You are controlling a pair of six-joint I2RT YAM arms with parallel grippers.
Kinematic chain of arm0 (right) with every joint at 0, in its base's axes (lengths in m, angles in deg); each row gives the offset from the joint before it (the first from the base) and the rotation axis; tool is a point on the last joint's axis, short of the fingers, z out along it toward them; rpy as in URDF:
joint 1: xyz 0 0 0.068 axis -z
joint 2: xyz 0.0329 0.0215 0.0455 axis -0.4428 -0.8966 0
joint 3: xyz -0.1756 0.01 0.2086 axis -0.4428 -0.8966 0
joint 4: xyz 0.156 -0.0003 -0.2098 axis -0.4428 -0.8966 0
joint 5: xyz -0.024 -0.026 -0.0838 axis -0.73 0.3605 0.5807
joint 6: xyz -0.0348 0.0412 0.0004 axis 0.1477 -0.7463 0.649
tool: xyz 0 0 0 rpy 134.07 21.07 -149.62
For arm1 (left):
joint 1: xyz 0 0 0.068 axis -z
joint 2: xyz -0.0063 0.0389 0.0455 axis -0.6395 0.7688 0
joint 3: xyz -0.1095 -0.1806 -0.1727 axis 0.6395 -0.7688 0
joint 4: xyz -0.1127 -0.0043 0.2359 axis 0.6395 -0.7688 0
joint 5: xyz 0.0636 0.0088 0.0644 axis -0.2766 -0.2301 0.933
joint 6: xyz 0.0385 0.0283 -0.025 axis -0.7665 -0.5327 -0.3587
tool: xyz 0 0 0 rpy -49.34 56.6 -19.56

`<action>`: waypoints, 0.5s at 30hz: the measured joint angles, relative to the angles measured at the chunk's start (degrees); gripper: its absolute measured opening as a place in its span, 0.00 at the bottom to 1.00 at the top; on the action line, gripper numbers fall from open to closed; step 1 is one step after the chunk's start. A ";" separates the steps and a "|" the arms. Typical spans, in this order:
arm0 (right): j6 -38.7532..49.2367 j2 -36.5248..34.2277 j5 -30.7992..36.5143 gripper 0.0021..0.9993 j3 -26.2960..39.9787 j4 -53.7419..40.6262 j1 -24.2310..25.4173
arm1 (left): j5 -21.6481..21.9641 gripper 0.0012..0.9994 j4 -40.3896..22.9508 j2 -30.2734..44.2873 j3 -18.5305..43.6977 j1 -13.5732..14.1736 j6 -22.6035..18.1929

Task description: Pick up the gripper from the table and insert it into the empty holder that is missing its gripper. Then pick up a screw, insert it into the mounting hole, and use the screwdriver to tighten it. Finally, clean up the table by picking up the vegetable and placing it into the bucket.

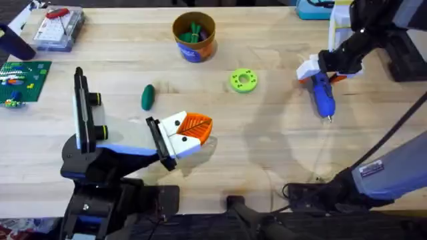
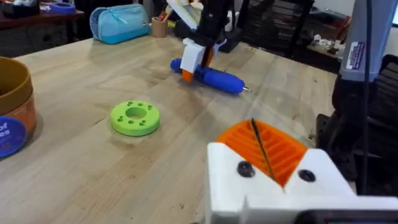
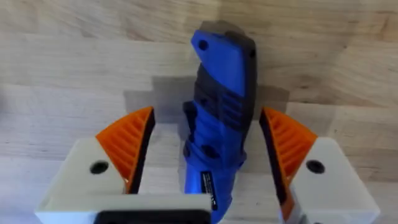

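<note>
Left gripper (image 1: 195,128): low over the table's near middle, white fingers with orange ribbed pads pressed together, jaws closed on nothing; in the left wrist view (image 2: 264,152) only a thin dark seam runs between the pads.
Right gripper (image 1: 325,72): at the table's right side, over the rear end of the screwdriver; in the right wrist view (image 3: 208,155) the jaws stand wide, an orange pad on each side of the blue body with a gap on both sides, not gripping it.
Screwdriver (image 1: 322,95): lying flat on the table (image 1: 267,153) at the right, thin metal bit pointing toward the near edge; seen also from the left wrist (image 2: 214,78) and between the right fingers (image 3: 221,118).
Vegetable (image 1: 147,97): dark green oval lying on the table left of centre, between the left arm and the bucket, apart from both.
Bucket (image 1: 194,45): upright at the far middle, orange-brown with a blue label, green pieces inside; its side shows at the edge of the left wrist view (image 2: 12,106).
Disc (image 1: 243,80): lime green, holed, flat on the table between bucket and screwdriver, touching neither (image 2: 135,118).
Clear box (image 1: 59,28): far left corner, a red-handled tool on it.
Green board (image 1: 21,80): at the left edge.
</note>
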 joint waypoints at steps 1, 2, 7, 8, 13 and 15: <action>0.00 0.00 0.00 0.99 -0.01 0.01 0.00 | 0.00 0.02 0.00 0.00 0.00 0.00 0.00; 0.00 0.00 0.00 0.99 -0.05 0.14 -0.02 | 0.00 0.02 0.00 0.00 0.00 0.00 0.00; 0.02 0.00 0.50 0.99 -1.41 1.80 -0.31 | 0.00 0.02 0.00 0.00 0.00 0.00 0.00; 0.03 0.00 0.83 0.99 -1.82 2.23 -0.36 | 0.01 0.02 0.00 0.00 0.00 0.00 0.00; 0.00 0.42 2.17 0.99 -3.00 4.29 -0.85 | 0.02 0.02 0.00 0.00 0.00 0.00 0.00; 0.00 0.54 2.25 0.99 -3.20 4.72 -0.86 | 0.02 0.02 0.00 0.00 0.00 0.00 0.00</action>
